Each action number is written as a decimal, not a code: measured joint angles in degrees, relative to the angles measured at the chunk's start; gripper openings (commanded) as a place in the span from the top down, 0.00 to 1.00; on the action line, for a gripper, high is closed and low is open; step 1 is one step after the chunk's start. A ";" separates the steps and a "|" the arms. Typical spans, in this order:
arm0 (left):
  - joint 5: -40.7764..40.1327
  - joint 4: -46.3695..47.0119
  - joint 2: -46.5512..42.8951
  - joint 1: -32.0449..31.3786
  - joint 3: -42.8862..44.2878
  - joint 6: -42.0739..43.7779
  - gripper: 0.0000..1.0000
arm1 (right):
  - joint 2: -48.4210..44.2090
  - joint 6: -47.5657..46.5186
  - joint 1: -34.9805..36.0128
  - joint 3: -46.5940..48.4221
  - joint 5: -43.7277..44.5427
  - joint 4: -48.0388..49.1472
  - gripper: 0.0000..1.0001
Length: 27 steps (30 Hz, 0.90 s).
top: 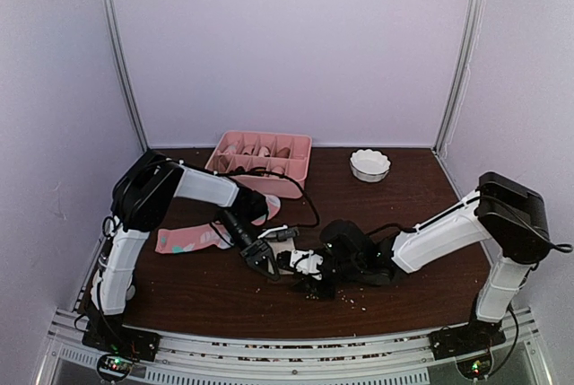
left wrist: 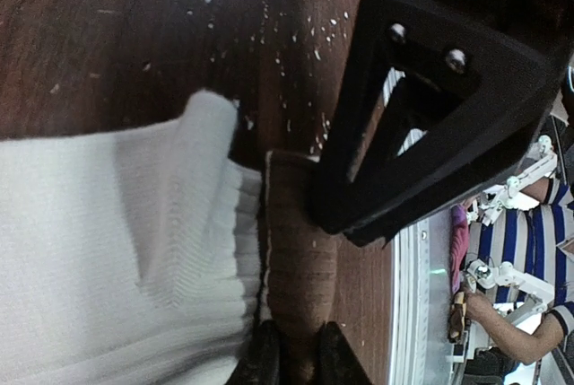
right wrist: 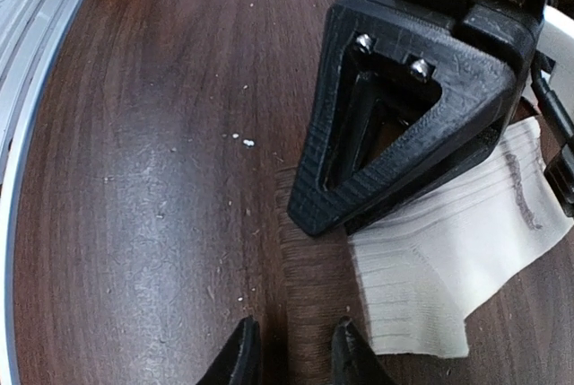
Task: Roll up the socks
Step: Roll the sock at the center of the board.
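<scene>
Now the cream sock (left wrist: 108,259) lies flat on the dark wooden table (top: 206,291), near the front middle between the two arms, and both grippers meet at its brown ribbed cuff (right wrist: 309,295). The left gripper (left wrist: 299,360) has its jaws nearly together and seems to pinch the cuff. The jaws of the right gripper (right wrist: 294,356) stand a little apart, one on each side of the same cuff, and I judge they do not press it yet. For a good roll, the right one should take the full cuff, not only the top layer, and both should turn it evenly toward the white body. The grippers almost touch, so room between them is small. The metal rail (right wrist: 27,8) is close. More open table lies behind, before the pink sock (top: 184,238), the pink divided tray (top: 269,183) and the white bowl (top: 369,165).
</scene>
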 measured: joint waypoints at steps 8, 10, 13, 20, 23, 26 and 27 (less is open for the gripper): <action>-0.31 0.37 -1.03 -0.07 -1.18 -0.02 0.77 | 2.93 -0.68 -0.66 1.05 -0.66 1.68 0.87; -0.31 0.33 -1.03 -0.07 -1.18 -0.02 0.75 | 3.13 -0.70 -0.70 1.16 -0.98 1.90 0.91; -0.33 0.15 -1.18 -0.07 -1.18 0.02 0.70 | 3.48 -0.28 -1.11 1.44 -2.21 1.95 0.99; -7.34 3.10 -7.76 -0.39 -5.09 0.59 0.47 | 6.73 3.52 -3.82 5.05 -9.20 0.85 1.00; -12.81 5.22 -10.54 -0.48 -5.31 1.09 0.47 | 7.45 6.16 -4.61 5.92 -12.02 0.20 1.00; -16.72 8.39 -13.18 -0.48 -6.47 1.46 0.47 | 8.15 9.49 -5.11 7.63 -14.08 -1.84 1.00; -17.70 9.66 -14.60 -0.44 -7.58 1.62 0.47 | 8.57 11.13 -5.27 8.44 -14.73 -2.71 1.00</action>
